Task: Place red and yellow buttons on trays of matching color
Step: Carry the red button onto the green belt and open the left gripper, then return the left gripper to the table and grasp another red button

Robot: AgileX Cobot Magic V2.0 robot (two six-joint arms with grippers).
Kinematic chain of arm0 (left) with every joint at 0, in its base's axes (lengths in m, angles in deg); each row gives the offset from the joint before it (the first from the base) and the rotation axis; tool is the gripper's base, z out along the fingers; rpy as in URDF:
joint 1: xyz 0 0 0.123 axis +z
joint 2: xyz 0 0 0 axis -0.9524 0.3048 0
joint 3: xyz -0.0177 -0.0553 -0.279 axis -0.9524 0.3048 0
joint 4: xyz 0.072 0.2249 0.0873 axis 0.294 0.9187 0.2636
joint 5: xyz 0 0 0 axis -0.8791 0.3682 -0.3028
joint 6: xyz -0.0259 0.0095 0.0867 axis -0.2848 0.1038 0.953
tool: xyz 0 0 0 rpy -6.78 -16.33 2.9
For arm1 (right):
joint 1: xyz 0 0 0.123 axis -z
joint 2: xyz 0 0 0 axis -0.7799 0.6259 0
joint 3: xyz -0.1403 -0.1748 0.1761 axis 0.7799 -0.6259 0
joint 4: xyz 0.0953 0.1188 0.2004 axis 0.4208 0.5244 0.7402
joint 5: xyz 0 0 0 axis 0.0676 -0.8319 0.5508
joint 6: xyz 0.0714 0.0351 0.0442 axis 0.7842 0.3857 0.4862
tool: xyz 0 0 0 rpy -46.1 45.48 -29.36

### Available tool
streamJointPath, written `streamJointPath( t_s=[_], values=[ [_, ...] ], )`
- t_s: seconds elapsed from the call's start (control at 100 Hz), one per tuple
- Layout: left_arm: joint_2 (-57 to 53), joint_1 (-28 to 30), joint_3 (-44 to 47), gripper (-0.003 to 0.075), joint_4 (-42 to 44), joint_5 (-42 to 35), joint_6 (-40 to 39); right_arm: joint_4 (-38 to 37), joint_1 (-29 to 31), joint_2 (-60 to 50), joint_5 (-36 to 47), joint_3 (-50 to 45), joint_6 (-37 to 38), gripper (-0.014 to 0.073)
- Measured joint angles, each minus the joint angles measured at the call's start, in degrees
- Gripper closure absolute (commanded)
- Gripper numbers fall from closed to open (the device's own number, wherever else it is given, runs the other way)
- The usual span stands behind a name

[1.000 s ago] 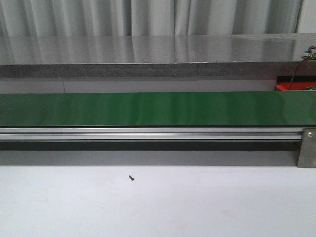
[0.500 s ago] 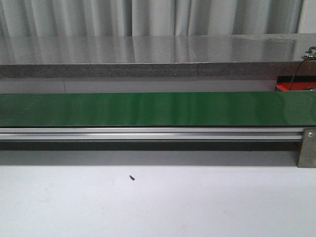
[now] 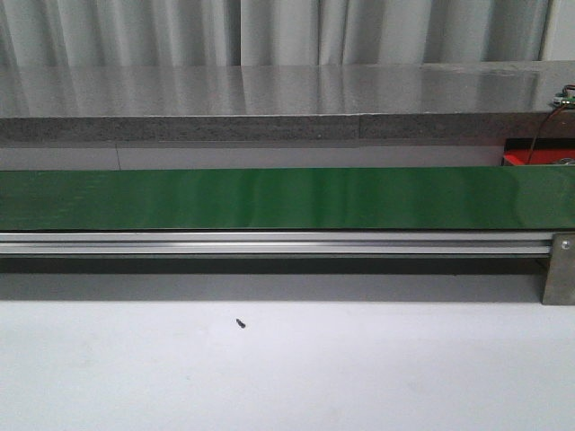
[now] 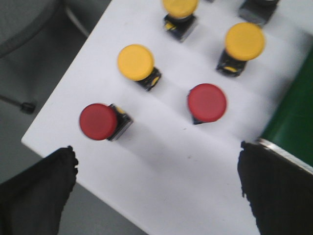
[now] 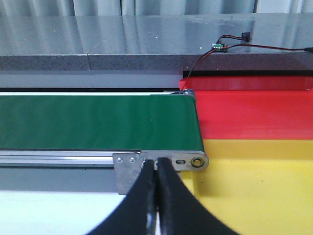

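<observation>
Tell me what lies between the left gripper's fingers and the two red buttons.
Nothing: in the left wrist view only bare white table separates the open left gripper from both red buttons.

Probably a lab or workshop: green conveyor belt (image 3: 269, 198), aluminium rail (image 3: 269, 242), loose wiring (image 5: 230, 45).

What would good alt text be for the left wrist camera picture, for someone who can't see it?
Five push buttons stand on a white table: two red buttons nearest the camera and three yellow buttons beyond them. The left pincer hangs open above the table's near edge, and a green conveyor belt runs along one side.
</observation>
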Motion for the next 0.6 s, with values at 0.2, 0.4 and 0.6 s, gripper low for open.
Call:
streamJointPath(
  t_s=[0.2, 0.4, 0.6],
  values=[
    [0.0, 6.8, 3.3, 0.0080, 1.1, -5.0, -0.9, 0.0, 0.0, 0.0, 0.0, 0.0, 0.0, 0.0664],
    [3.0, 10.6, 3.3, 0.0080, 1.5, -8.5, -1.1, 0.0, 0.0, 0.0, 0.0, 0.0, 0.0, 0.0664],
    [9.0, 10.7, 3.4, 0.0080, 0.9, -11.0, -1.1, 0.0, 0.0, 0.0, 0.0, 0.0, 0.0, 0.0664]
  ],
)
